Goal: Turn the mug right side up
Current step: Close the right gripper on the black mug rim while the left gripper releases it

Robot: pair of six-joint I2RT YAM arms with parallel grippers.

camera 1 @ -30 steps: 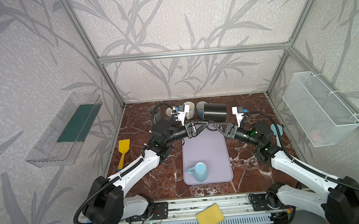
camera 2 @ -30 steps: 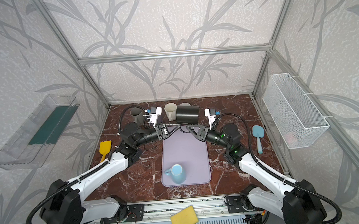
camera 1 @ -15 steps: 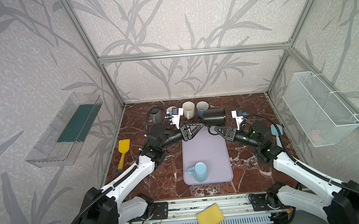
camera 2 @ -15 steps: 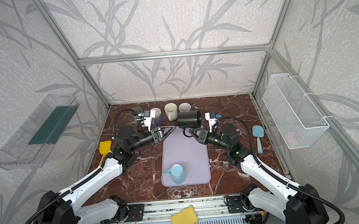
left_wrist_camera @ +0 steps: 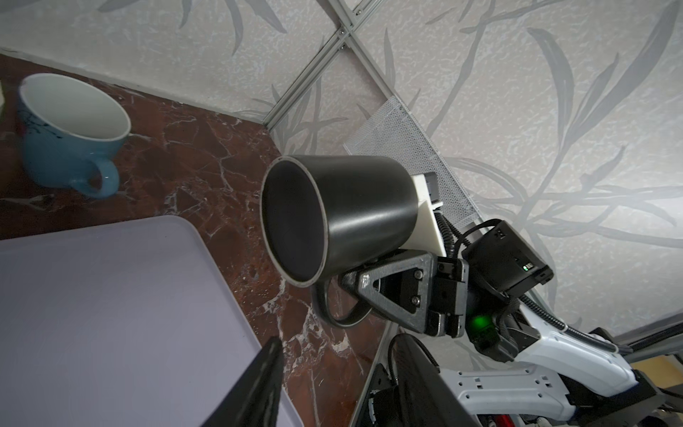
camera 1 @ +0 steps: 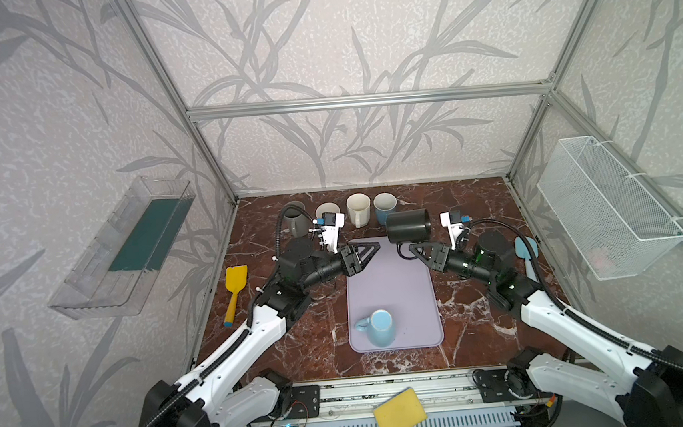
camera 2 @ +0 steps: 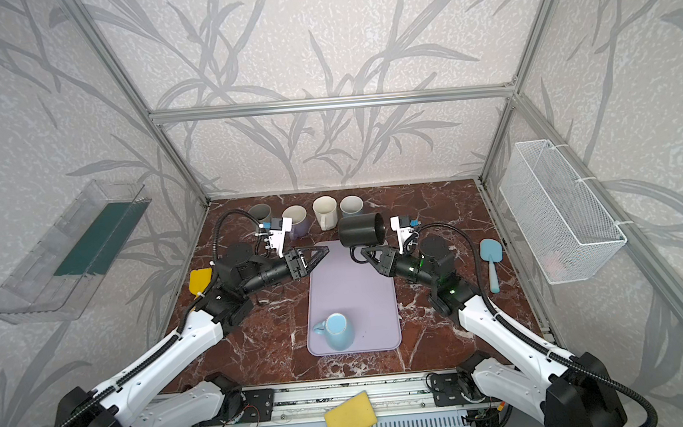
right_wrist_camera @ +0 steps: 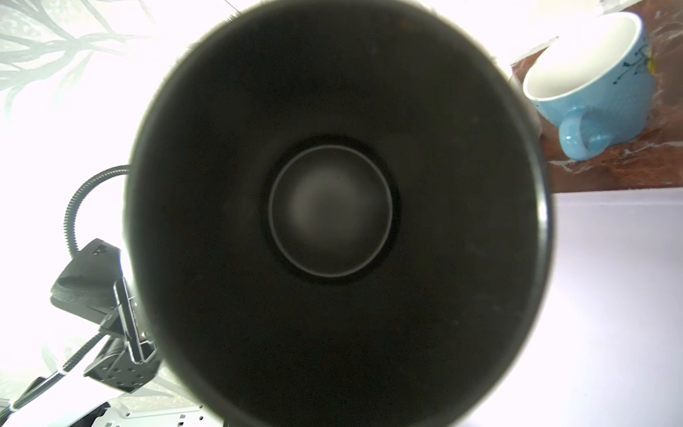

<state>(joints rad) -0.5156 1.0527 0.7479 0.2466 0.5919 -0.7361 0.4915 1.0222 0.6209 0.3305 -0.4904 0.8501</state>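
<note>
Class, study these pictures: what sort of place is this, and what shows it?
Probably a robot test cell staged as a kitchen counter: an aluminium frame with wallpapered panels, two arms mounted on a rail, and mugs and a mat on a marble-look top.

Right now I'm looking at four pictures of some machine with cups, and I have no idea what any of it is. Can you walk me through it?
It is a robot with two white arms, each ending in a two-fingered tool. Two pictures look down on the whole table from above; the other two come from cameras on the arms' wrists. The right tool is shut on the handle of a black mug, holding it on its side in the air. The left tool is open and empty. On the table lie a lilac mat bearing a light blue mug, a row of mugs at the back, a yellow spatula and a blue spatula.
</note>
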